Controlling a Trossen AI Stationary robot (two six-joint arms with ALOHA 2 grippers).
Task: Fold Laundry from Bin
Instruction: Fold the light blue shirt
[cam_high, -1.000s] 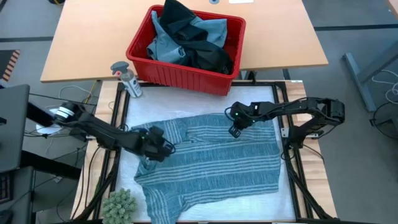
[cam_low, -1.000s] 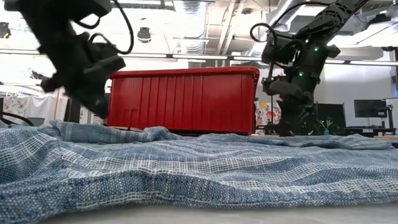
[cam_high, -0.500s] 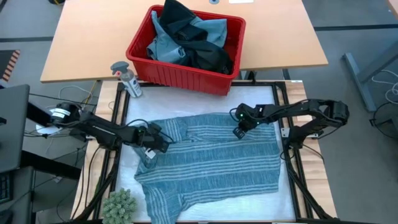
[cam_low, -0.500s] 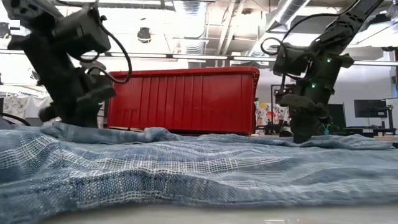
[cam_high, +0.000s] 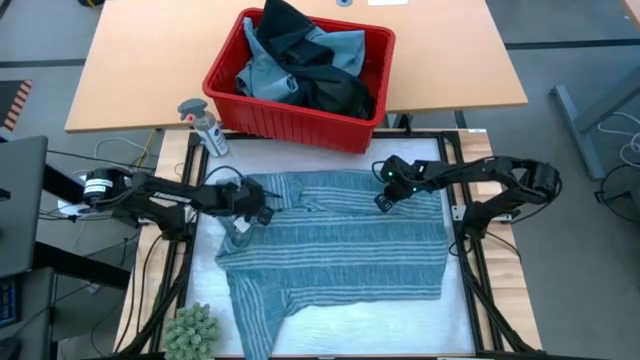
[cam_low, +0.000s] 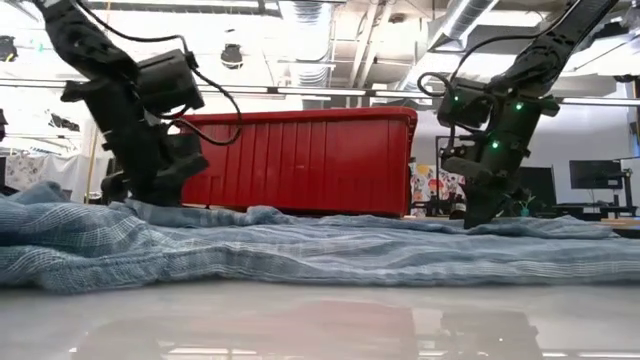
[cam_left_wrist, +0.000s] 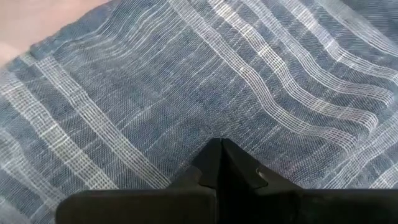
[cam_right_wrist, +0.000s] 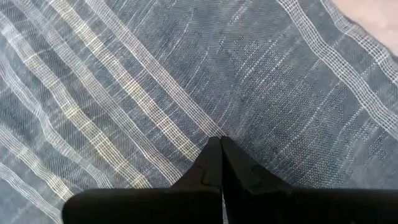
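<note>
Striped garment (cam_high: 340, 245) edge nearer bin (cam_high: 232, 113)

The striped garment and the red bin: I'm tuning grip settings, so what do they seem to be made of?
The striped garment looks like thin woven cloth, matte; the wrist views show its threads and pale woven stripes, and it drapes in soft wrinkles. The red bin looks like moulded plastic, slightly glossy, with ribbed walls and a thick rim.

the striped garment (cam_high: 335, 245) lies behind both fingertips in the wrist views; its hem runs past the high view's bottom edge.
</note>
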